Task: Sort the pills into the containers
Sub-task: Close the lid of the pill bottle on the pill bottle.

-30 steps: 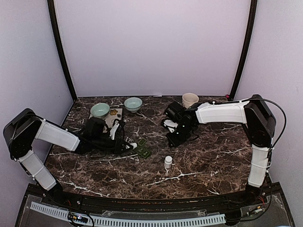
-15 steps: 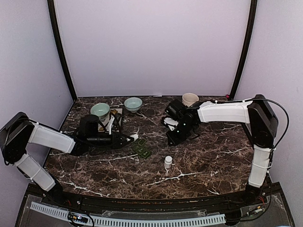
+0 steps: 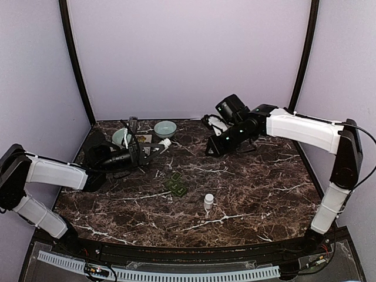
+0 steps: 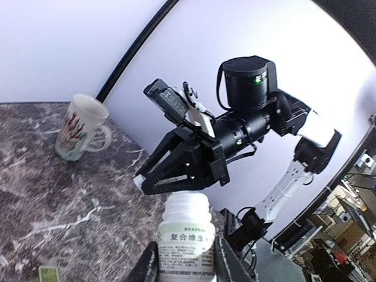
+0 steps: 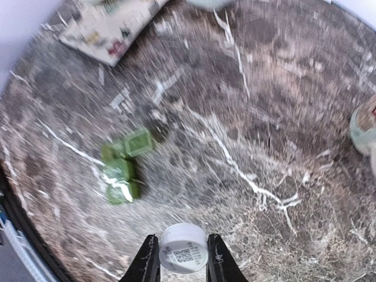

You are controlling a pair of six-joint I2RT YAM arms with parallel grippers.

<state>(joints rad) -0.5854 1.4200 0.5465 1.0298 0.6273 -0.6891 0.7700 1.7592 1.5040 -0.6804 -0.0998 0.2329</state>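
Note:
The dark green containers [image 3: 176, 183] lie on the marble table, also blurred in the right wrist view [image 5: 123, 168], with one lid up. My left gripper [image 3: 160, 145] hangs above the table behind them, shut on a white pill bottle [image 4: 187, 238] whose threaded neck is uncapped. My right gripper [image 3: 210, 150] is raised at the back centre, shut on a white cap [image 5: 184, 248] with a printed code. In the left wrist view the right gripper [image 4: 141, 182] sits just beyond the bottle's mouth. No pills are in view.
A second small white bottle [image 3: 208, 201] stands capped in front of the containers. Two teal bowls [image 3: 121, 136] [image 3: 165, 128] and a patterned cloth [image 3: 143, 143] sit at the back left. A cream mug [image 4: 79, 135] stands at the back.
Both arms have lifted off the table. The left gripper carried the bottle up and back from beside the containers. The right gripper rose and swung back with the cap.

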